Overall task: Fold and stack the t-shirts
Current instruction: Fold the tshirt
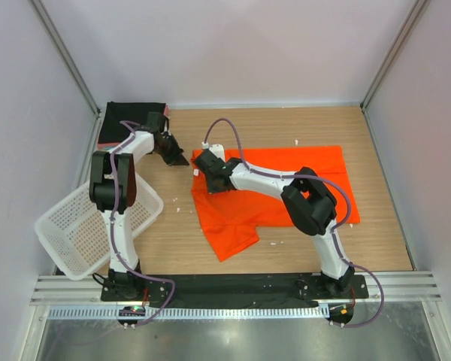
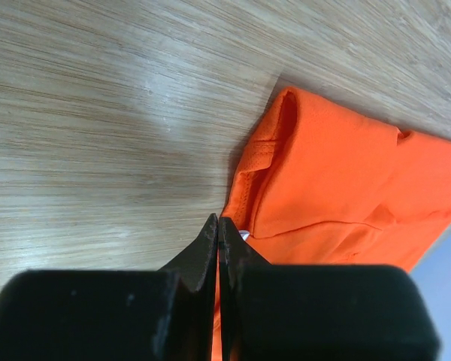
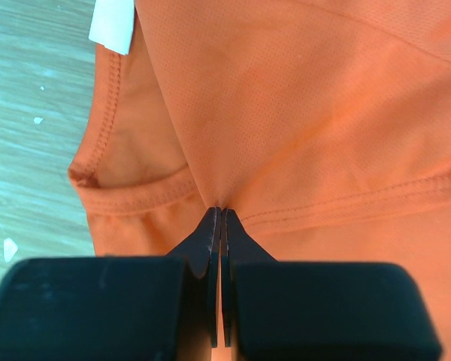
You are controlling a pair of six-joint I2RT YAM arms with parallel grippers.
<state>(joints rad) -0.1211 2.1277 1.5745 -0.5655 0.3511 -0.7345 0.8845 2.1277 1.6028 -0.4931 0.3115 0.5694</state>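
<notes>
One orange t-shirt (image 1: 237,214) lies spread on the counter (image 1: 376,241), one folded black t-shirt (image 1: 135,119) sits far-left over a pink edge (image 1: 104,141), plus one basket (image 1: 68,233) and two pincers. Right pincer (image 3: 220,212) is clamped on a thin pinch of orange cloth at a stitched hem; left pincer (image 2: 219,219) is closed at the shirt's edge. Risk: the pinch slips on lift, or a one-sided pull skews the fold.

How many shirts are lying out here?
3 showing: an orange shirt spread in the middle, a folded black shirt in the far left corner, a pink shirt edging out under it. More may hide in that pile.
</notes>
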